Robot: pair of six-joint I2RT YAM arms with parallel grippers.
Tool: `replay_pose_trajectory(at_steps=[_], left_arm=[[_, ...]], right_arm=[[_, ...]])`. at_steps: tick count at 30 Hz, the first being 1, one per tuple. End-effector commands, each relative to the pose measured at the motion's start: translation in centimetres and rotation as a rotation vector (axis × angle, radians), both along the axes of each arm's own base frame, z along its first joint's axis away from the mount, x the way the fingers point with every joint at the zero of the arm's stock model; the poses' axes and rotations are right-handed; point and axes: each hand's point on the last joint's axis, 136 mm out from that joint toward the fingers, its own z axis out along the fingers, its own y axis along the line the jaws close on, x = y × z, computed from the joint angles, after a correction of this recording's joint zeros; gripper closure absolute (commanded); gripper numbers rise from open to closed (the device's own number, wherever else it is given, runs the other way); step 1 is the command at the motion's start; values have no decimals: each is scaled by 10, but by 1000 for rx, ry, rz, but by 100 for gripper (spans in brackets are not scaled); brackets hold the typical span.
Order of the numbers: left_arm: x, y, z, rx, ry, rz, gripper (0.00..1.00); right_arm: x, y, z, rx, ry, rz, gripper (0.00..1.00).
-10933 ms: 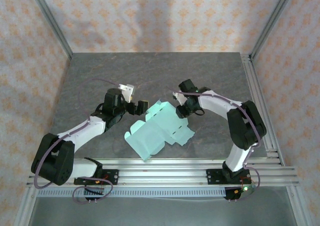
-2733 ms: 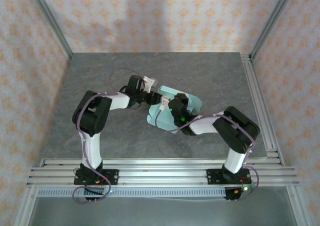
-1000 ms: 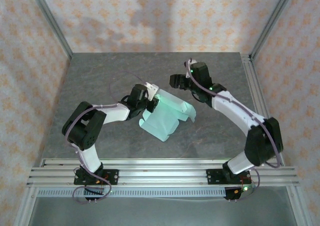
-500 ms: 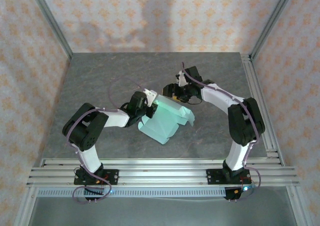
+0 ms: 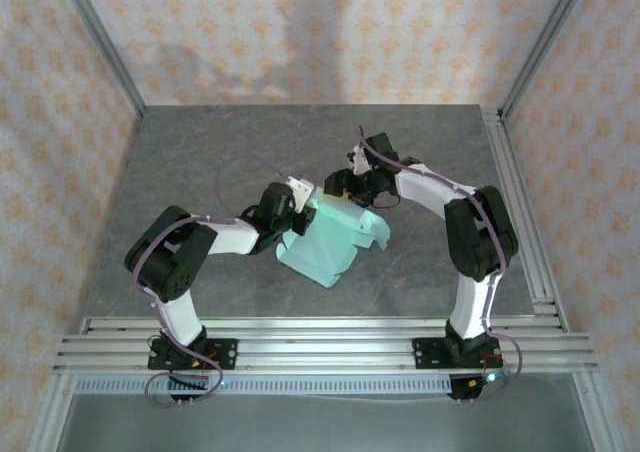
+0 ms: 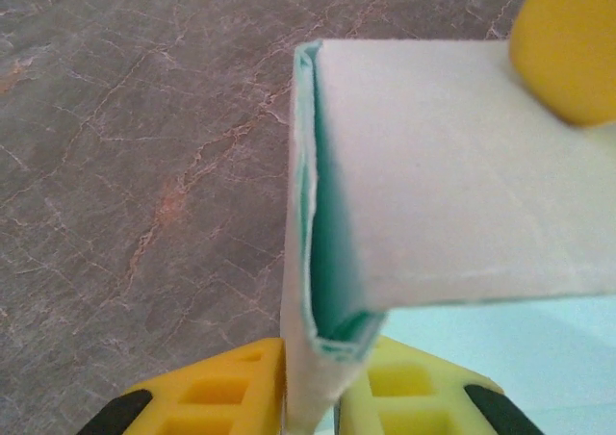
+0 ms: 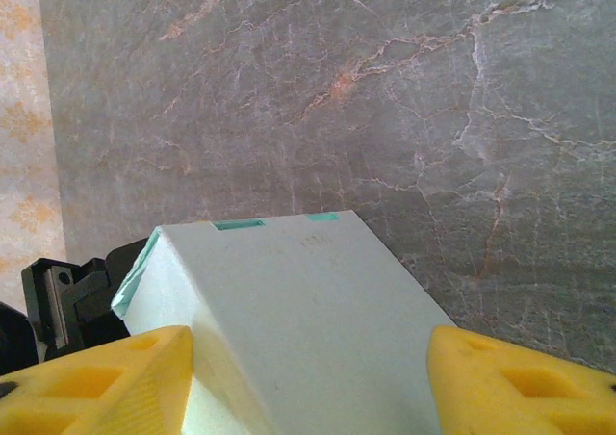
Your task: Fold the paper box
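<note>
Partly folded paper box, left claw pinching its edge

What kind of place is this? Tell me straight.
Likely a robot test cell: patterned backdrop panels on a metal frame, a stone-look table, and arms bolted to aluminium rails.

The paper box, left arm and right arm block mid-table; the table lies open behind them.

Grey veined stone-look tabletop, aluminium rails at its near edge, peach-patterned walls around.
</note>
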Motion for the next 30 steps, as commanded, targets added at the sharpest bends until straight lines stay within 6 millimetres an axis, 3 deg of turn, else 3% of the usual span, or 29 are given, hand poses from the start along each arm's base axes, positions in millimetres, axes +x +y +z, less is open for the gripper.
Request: replay_pose_trajectory(at_steps=[1,9,20,26,30], left_arm=[[10,-7,8,-32,-36,16,79],[18,-4,6,-40,-33,65,88],[18,-3,1,-39,-21,72,90],[20,-1,-1,-34,-10,94,92],[23,2,-4,-29,-8,123,92]], right_arm=[[-5,-8,-21,-68,57,-22,37],[-10,-7,-8,-47,39,-47,38],[-8,-2,21,49,-30,-95,41],[-12,2,19,72,-5,-88,46],[-19,13,28,142,-11,-92,46]])
